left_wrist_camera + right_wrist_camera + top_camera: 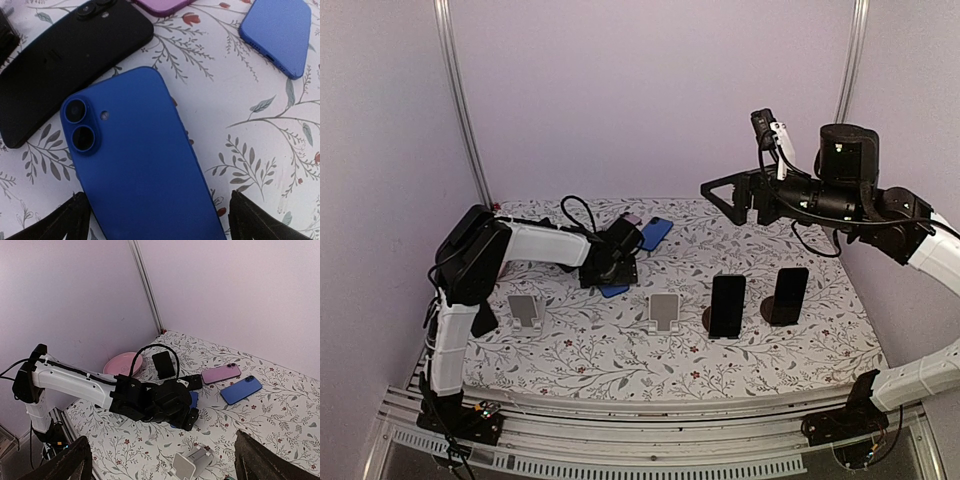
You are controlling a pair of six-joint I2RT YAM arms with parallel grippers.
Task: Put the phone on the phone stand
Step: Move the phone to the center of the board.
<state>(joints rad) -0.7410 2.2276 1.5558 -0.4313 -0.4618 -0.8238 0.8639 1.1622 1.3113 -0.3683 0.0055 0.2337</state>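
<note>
A dark blue phone lies back up on the floral tablecloth, its camera end pointing away from my left gripper. That gripper is open just above it, one fingertip on each side. From above, the left gripper is at the back middle of the table, covering most of that phone. Two empty white phone stands sit nearer the front. My right gripper hangs open high in the air at the right, holding nothing.
A black phone, a lighter blue phone and a pink phone lie close beyond the dark blue one. Two dark phones stand upright on round stands at the right. A pink plate sits at the back left.
</note>
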